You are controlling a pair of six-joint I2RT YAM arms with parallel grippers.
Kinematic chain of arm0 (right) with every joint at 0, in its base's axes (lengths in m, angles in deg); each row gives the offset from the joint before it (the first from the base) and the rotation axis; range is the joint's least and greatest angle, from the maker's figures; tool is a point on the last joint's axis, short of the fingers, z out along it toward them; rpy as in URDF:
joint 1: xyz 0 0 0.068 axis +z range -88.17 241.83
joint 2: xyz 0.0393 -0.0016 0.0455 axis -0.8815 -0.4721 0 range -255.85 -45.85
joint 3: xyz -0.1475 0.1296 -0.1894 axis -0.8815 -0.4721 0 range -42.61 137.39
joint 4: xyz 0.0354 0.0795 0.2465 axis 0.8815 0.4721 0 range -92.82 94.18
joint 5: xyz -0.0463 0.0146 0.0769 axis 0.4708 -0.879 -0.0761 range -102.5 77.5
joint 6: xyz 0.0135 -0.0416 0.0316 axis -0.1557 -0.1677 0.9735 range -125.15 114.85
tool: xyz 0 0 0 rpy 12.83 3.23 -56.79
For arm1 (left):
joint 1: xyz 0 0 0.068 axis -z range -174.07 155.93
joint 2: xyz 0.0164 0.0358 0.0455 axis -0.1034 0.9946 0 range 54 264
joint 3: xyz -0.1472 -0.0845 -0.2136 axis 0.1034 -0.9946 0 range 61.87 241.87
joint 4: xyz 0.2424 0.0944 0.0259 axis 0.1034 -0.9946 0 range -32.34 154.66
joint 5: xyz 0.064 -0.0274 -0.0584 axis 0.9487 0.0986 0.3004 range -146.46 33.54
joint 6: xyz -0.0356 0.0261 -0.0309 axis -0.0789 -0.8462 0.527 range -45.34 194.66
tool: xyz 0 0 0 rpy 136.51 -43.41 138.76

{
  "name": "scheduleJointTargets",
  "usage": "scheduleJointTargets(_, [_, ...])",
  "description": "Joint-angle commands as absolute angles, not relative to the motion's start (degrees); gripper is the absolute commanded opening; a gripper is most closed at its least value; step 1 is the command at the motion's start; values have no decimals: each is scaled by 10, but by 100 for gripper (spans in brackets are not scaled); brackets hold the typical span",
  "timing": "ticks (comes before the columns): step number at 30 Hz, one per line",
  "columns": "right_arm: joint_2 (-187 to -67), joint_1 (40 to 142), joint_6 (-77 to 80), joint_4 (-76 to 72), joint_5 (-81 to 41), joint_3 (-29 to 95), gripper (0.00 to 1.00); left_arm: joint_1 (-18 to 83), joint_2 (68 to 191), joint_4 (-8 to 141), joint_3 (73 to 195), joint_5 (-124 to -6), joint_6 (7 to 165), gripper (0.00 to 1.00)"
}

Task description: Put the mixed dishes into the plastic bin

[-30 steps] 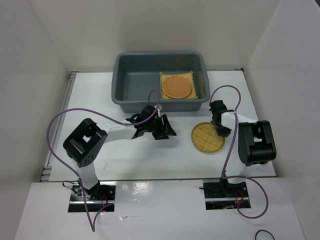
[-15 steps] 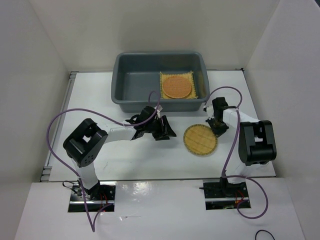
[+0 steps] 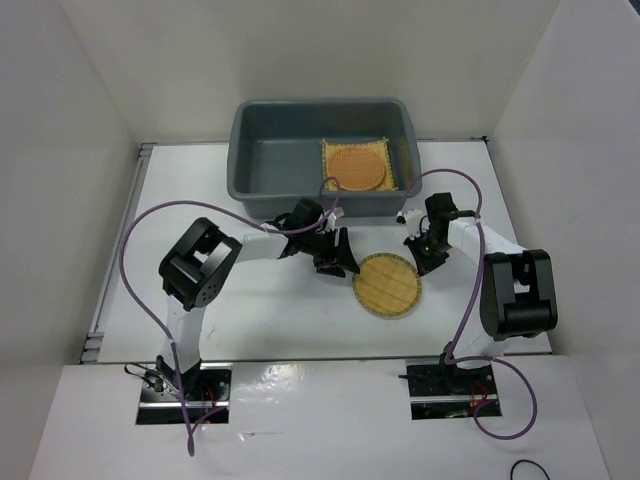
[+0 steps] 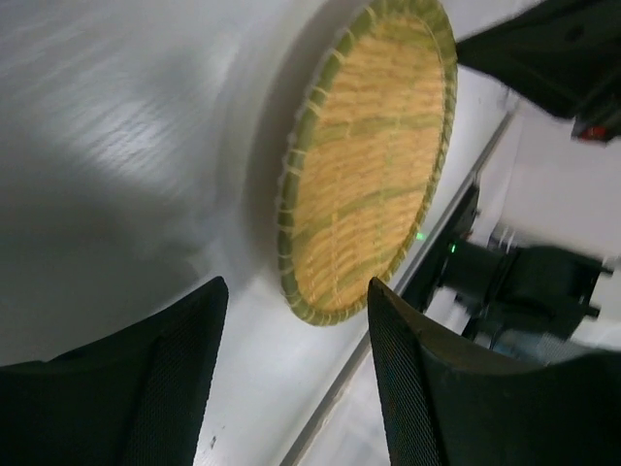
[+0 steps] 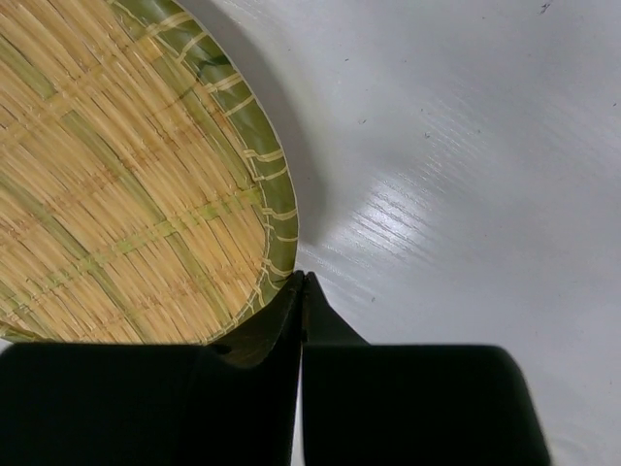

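On the white table point(image 3: 250, 320) one pale woven round disc point(image 3: 387, 285) lies flat between the left gripper point(image 3: 342, 262), jaws apart, and the closed right gripper point(image 5: 301, 291) touching its green rim, while the one grey plastic bin point(image 3: 243, 150) holds one square slatted mat point(image 3: 391, 185) under one orange disc point(image 3: 356, 167)
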State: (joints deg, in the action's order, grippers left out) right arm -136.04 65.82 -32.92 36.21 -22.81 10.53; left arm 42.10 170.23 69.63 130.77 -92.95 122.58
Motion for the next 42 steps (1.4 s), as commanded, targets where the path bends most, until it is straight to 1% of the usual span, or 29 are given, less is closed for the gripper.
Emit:
scheduleJointTargets(1, [-1360, 661, -335, 377, -244, 125, 1, 415, 1726, 670, 1356, -996, 1146, 67])
scheduleJointTargets(6, [-1366, 661, -335, 377, -244, 125, 1, 415, 1761, 646, 1389, -1059, 1109, 67])
scheduleJointTargets(11, [-1372, 661, -335, 377, -244, 125, 1, 415, 1766, 619, 1409, -1071, 1077, 67])
scheduleJointTargets(15, [-1378, 661, -335, 382, -244, 125, 1, 421, 1772, 585, 1425, -1082, 1059, 70])
scheduleJointTargets(20, [-1383, 661, -342, 382, -249, 130, 1, 426, 1778, 565, 1435, -1099, 1039, 75])
scheduleJointTargets(24, [-1377, 661, -347, 388, -259, 130, 1, 431, 1778, 553, 1440, -1105, 1033, 77])
scheduleJointTargets(28, [-1377, 661, -352, 393, -265, 130, 3, 431, 1757, 581, 1409, -1100, 1074, 78])
scheduleJointTargets(34, [-1377, 672, -363, 398, -270, 130, 3, 442, 1711, 662, 1315, -1089, 1158, 79])
scheduleJointTargets(38, [-1377, 672, -371, 404, -283, 130, 3, 448, 1692, 668, 1302, -1065, 1178, 79])
scheduleJointTargets(41, [-1372, 677, -383, 409, -297, 130, 4, 453, 1692, 668, 1302, -1059, 1193, 80])
scheduleJointTargets(42, [-1372, 677, -392, 417, -297, 130, 6, 453, 1692, 661, 1302, -1059, 1193, 80])
